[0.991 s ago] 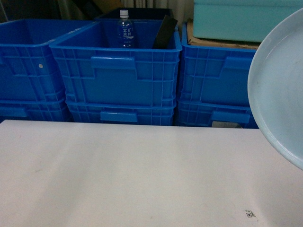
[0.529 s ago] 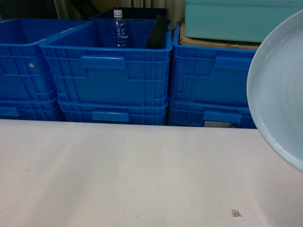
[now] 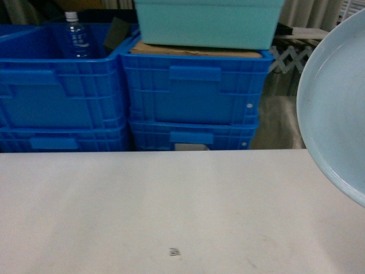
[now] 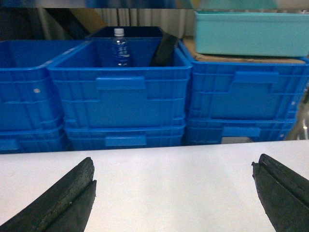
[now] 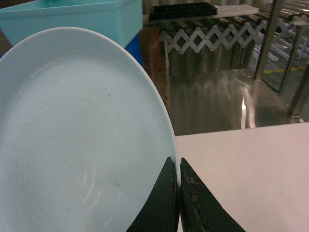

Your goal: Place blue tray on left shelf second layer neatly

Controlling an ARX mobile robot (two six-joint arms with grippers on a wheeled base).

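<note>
The blue tray (image 3: pixel 339 108) is a pale blue oval dish held up on edge at the right side of the head view, above the white table (image 3: pixel 142 211). In the right wrist view the blue tray (image 5: pixel 72 140) fills the left half, and my right gripper (image 5: pixel 176 164) is shut on its rim, one black finger on each side. My left gripper (image 4: pixel 174 174) hangs open over the white table (image 4: pixel 169 193), its two black fingers far apart with nothing between them. The left shelf is out of view.
Stacked deep-blue ribbed crates (image 3: pixel 194 97) stand behind the table's far edge; one holds a water bottle (image 3: pixel 74 34). A turquoise box (image 3: pixel 208 23) sits on cardboard on the right stack. Beyond the crates are a folding lattice barrier (image 5: pixel 212 36) and shiny floor (image 5: pixel 217 96).
The head view has swung to the right: the crates, bottle and turquoise box have slid leftward in the frame. The tray keeps its place at the right edge.
</note>
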